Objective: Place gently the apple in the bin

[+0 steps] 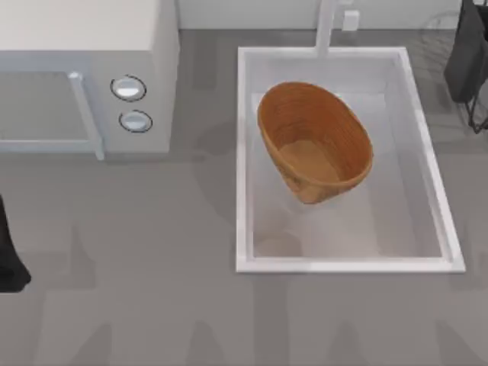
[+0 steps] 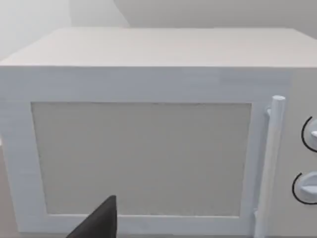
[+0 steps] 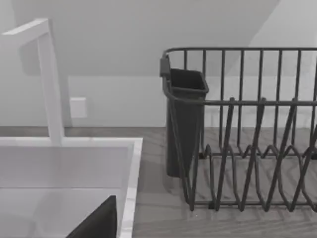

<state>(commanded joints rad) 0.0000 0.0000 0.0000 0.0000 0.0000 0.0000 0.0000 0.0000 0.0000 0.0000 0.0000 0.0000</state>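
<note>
The bin (image 1: 316, 141), an orange-brown woven wicker basket, lies tilted inside the white sink (image 1: 242, 152), and its lighter bottom shows with nothing in it. The apple is out of view. A dark part of my left arm (image 1: 9, 252) sits at the table's left edge. In the left wrist view a dark piece of my left gripper (image 2: 99, 223) pokes in, facing the microwave door. The right wrist view has a dark piece of my right gripper (image 3: 99, 223) over the sink's corner.
A white microwave (image 1: 84, 69) with two knobs fills the back left; its door and handle (image 2: 270, 163) stand shut. A white faucet (image 3: 47, 84) rises behind the sink. A dark wire dish rack (image 3: 247, 139) with a utensil cup (image 3: 184, 119) stands right of the sink.
</note>
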